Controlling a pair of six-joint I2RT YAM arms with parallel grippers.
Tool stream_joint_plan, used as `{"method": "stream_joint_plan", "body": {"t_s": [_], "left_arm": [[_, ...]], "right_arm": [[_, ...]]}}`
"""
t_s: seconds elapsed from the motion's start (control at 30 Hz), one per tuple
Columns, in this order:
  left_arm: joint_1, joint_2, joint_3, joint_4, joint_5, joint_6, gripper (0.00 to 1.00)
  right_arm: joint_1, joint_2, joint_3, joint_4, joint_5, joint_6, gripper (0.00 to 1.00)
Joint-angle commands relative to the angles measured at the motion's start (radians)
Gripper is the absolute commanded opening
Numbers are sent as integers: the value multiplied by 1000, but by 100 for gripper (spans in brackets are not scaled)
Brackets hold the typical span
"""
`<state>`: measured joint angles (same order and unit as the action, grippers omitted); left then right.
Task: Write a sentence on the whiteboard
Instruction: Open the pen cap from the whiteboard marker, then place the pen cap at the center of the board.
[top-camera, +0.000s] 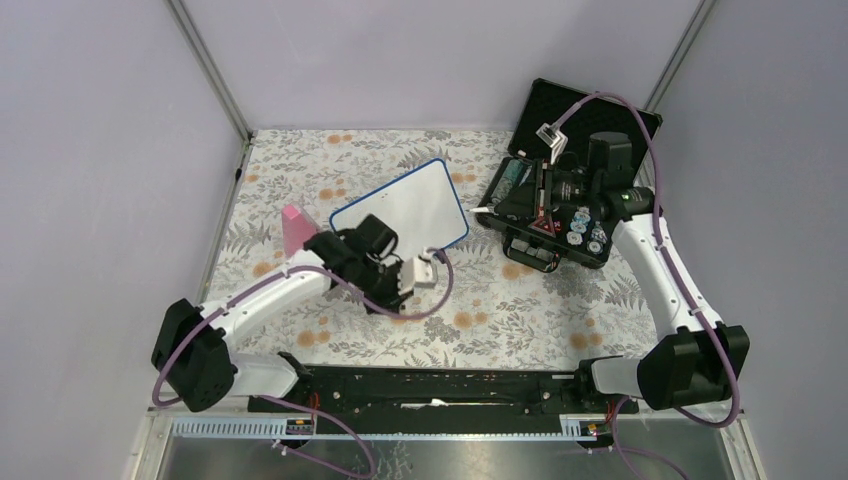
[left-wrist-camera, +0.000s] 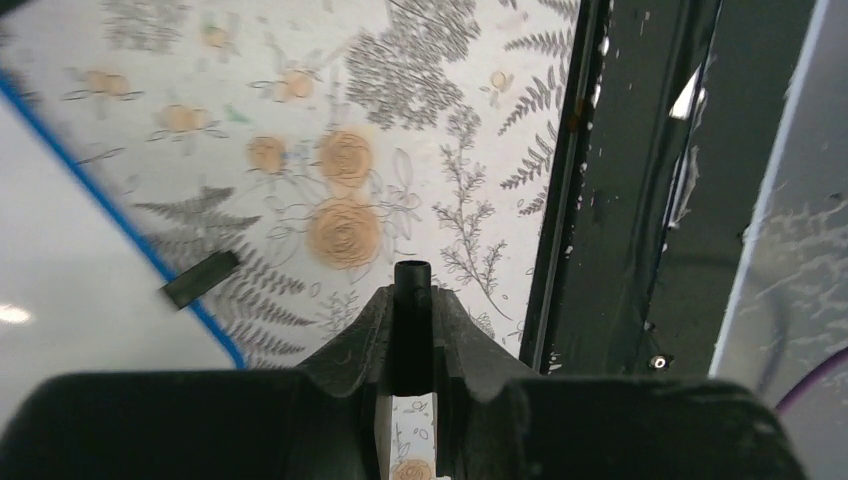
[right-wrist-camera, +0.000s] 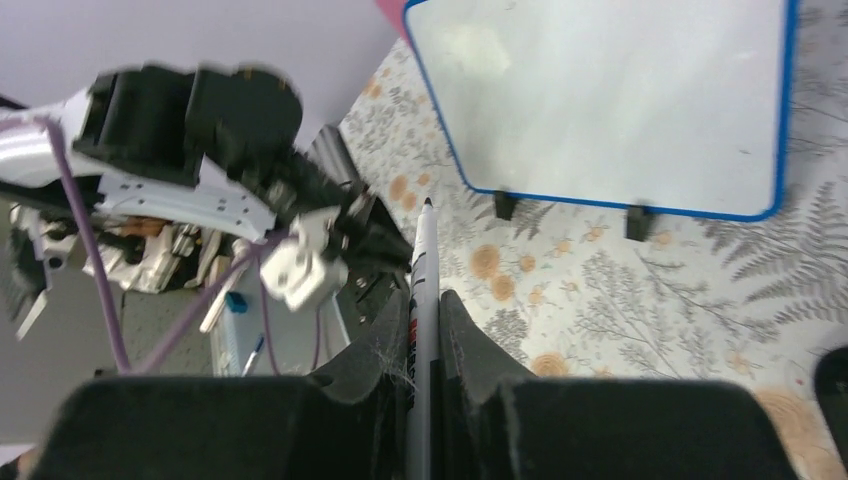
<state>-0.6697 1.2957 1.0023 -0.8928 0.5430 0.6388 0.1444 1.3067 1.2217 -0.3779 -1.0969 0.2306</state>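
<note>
Whiteboard (top-camera: 400, 205) is sitting on the table (top-camera: 500, 320), midway between the left and right edges and nearer the far edge, turned askew to them. Its face is showing plain white with a faint smudge. The blue frame (right-wrist-camera: 600, 203) is running all round, and two black clip feet (right-wrist-camera: 637, 222) are sticking out from its near long side onto the flowered cloth.

Left arm is reaching in from the near-left corner, its wrist hanging over the near side of the whiteboard. Left claw (left-wrist-camera: 412, 295) is hovering just beside that side, above the cloth. Its fingers are pressing together on a short black cap (left-wrist-camera: 412, 275) that is poking out past their tips.

Right arm is reaching in from the near-right corner. Right claw (right-wrist-camera: 428, 318) is clamping a white marker (right-wrist-camera: 424, 255), with the dark tip pointing toward the whiteboard but well apart from it.

An open black case (top-camera: 635, 118) is lying at the far-right corner, with the right wrist hanging over it. A pink block (top-camera: 293, 228) is standing near the left edge, just beside the left end of the whiteboard.
</note>
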Motion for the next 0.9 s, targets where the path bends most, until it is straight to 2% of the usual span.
{"method": "stream_joint_plan", "body": {"t_s": [0.0,0.1,0.63,0.73,0.87], "left_arm": [[-123,8,-89,141,-186,-37,3],[-153,45,-121,225,-283,-58,3],[-192,152,-263,398,-380,-40,11],[-192,169,-271,405,-387,-41,14],[-192,177,-274,402,-395,-39,24]], "right_arm": [[-22,-32,-11,15,103,-26,0],[-20,-36,-23,15,134,-31,0],[-23,-10,-119,43,160,-69,0],[-23,-3,-119,43,153,-74,0],[-23,3,-122,49,140,-77,0]]}}
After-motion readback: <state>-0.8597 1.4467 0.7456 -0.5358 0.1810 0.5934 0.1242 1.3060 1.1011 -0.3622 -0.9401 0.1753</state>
